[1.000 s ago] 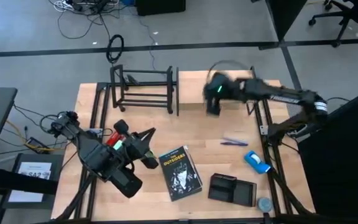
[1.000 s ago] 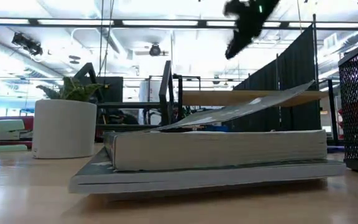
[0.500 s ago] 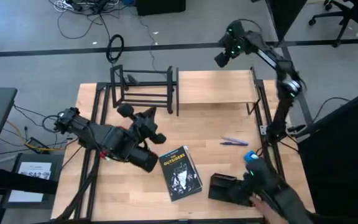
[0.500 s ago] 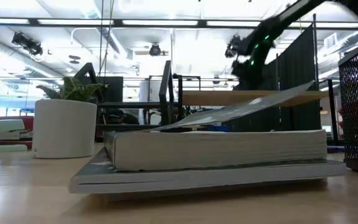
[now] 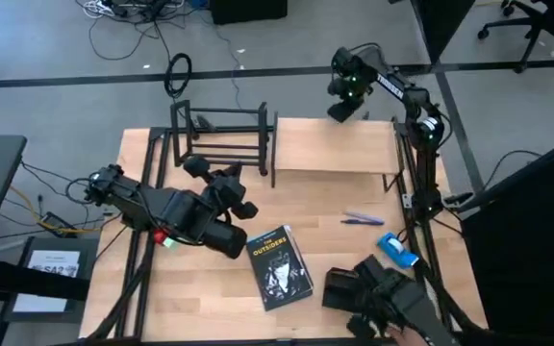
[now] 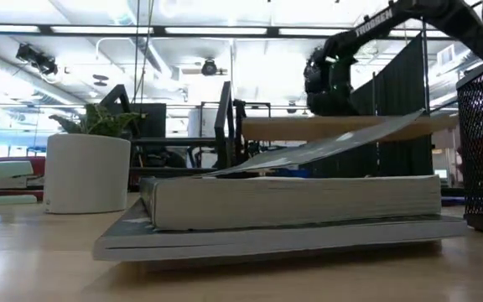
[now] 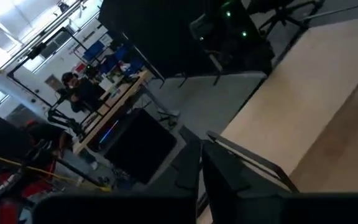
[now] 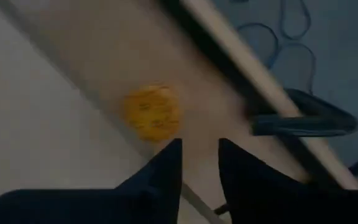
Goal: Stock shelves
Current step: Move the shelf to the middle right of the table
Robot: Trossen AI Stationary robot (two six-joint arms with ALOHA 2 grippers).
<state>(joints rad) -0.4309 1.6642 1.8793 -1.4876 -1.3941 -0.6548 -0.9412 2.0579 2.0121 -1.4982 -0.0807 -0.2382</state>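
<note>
Two shelves stand at the table's far edge: a black tube-frame rack [image 5: 221,139] and a wood-topped shelf [image 5: 333,146] with nothing on its top. My right gripper [image 5: 338,113] hovers over the wood shelf's far edge. In its wrist view the fingers [image 8: 199,149] are a narrow gap apart, with nothing between them. My left gripper [image 5: 221,187] is shut and empty over the table, just near of the black rack. A paperback book [image 5: 279,266] lies flat on the table near the middle of the front.
Pens [image 5: 364,219] and a blue tape dispenser [image 5: 396,249] lie at the right. A person's arm [image 5: 402,308] reaches in over the black mesh tray [image 5: 342,288] at the near right. A white plant pot [image 6: 86,172] shows in the low view.
My right gripper has left the wood shelf's top, risen and swung out beyond the table's far edge, then come back to the shelf's far edge. My left gripper has moved toward the far edge, nearer the black rack. A person's arm has come in at the near right.
</note>
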